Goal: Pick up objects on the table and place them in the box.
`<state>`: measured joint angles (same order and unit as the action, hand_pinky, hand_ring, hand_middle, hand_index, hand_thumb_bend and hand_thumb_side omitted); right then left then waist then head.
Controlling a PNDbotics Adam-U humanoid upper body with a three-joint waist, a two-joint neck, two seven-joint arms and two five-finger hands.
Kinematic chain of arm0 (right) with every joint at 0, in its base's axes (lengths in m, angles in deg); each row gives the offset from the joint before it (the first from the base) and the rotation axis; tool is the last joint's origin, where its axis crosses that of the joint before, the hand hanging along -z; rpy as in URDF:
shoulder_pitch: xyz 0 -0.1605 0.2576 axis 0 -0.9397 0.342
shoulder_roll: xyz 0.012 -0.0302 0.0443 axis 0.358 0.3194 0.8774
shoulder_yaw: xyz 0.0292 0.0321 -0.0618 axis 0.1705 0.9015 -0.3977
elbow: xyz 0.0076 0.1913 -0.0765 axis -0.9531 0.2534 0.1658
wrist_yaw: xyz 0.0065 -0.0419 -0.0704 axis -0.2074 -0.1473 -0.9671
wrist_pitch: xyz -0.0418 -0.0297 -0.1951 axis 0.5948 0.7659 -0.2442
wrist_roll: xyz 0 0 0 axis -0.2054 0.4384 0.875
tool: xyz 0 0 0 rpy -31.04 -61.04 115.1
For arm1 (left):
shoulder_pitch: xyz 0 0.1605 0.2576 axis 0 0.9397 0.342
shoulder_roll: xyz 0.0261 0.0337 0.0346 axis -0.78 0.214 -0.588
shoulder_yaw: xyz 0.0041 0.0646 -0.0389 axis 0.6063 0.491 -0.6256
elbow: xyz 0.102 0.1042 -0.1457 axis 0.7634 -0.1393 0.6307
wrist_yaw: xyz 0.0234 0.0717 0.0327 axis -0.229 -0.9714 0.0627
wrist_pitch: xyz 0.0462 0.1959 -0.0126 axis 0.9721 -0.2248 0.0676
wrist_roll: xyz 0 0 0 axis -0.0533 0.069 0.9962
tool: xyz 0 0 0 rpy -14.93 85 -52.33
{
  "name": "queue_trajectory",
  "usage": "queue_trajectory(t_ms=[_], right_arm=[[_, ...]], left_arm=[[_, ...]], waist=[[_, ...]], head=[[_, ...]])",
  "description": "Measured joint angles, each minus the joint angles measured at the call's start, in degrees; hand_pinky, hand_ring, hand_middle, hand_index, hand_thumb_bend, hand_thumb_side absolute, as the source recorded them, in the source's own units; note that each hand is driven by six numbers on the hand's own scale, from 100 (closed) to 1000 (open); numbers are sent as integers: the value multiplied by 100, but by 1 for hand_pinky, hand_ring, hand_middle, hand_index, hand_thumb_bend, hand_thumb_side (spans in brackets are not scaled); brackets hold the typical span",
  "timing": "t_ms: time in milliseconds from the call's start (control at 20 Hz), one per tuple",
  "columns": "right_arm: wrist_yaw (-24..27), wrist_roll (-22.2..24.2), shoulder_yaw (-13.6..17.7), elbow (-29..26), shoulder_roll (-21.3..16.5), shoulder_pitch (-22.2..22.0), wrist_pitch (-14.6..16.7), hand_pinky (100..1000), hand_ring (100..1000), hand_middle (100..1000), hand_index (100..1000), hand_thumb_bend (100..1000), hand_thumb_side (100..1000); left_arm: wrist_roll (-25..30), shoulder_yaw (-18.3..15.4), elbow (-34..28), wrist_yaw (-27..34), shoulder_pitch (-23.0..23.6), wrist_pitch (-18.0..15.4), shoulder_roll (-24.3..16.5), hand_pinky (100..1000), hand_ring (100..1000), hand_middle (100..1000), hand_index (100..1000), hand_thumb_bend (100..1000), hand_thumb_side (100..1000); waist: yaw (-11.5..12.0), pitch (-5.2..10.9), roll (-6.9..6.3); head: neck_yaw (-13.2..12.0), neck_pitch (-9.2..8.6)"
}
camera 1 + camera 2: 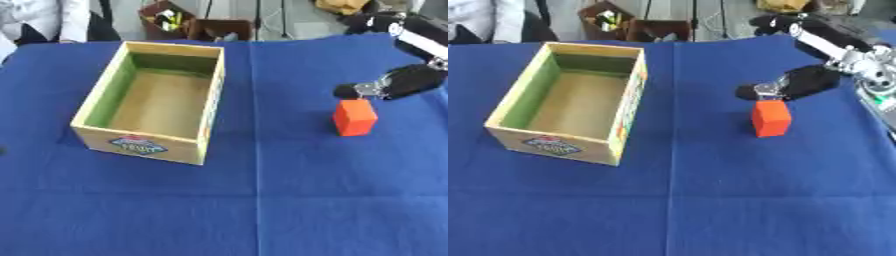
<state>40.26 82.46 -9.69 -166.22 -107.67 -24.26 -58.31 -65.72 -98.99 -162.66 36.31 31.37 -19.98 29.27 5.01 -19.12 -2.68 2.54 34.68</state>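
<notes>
On the blue-covered table (pixel 262 200), your open-topped box (pixel 149 105) sits left of centre, tan walls, green on the inner left side, a printed label on its near face; nothing shows inside it. Well apart to the right stands the orange block (pixel 354 117), upright on the cloth. Your right hand (pixel 794 84) comes in from the upper right and hangs just above and behind the block's top edge, dark fingers pointing left. You cannot tell from either view whether those fingers are spread or curled, nor whether they touch the block. Your left hand shows in neither view.
</notes>
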Motion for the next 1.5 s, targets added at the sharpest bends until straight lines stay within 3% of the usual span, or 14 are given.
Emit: queue_trajectory(t_ms=[100,450,500,550,900,1500], right_arm=[[-164,168,-34,214,-1,82,87,921,920,859,1000,726,548],[-794,793,62,600,13,255,451,921,923,865,1000,706,527],[-880,880,95,603,23,266,495,923,939,900,1000,548,418],[-971,972,111,629,28,266,540,922,939,900,1000,519,413],[-1570,1578,111,1167,128,526,967,922,940,901,1000,513,410],[-2144,2606,149,1407,166,858,1599,896,947,916,1000,479,400]], left_arm=[[10,0,0,0,11,8,0,425,597,548,825,345,799],[17,1,0,0,25,14,0,425,597,548,825,345,799],[17,1,0,0,25,14,0,425,598,548,823,346,797],[17,1,0,0,25,14,0,425,598,548,824,347,798],[40,1,0,0,30,33,0,425,598,548,824,346,798],[67,1,0,0,33,60,1,423,601,547,824,346,792]], waist=[[-1,0,-1],[-23,0,-3],[-28,0,-3],[-28,0,-2],[-38,-5,-4],[-63,-19,1]], head=[[2,0],[1,0],[1,0],[1,0],[0,0],[0,0]])
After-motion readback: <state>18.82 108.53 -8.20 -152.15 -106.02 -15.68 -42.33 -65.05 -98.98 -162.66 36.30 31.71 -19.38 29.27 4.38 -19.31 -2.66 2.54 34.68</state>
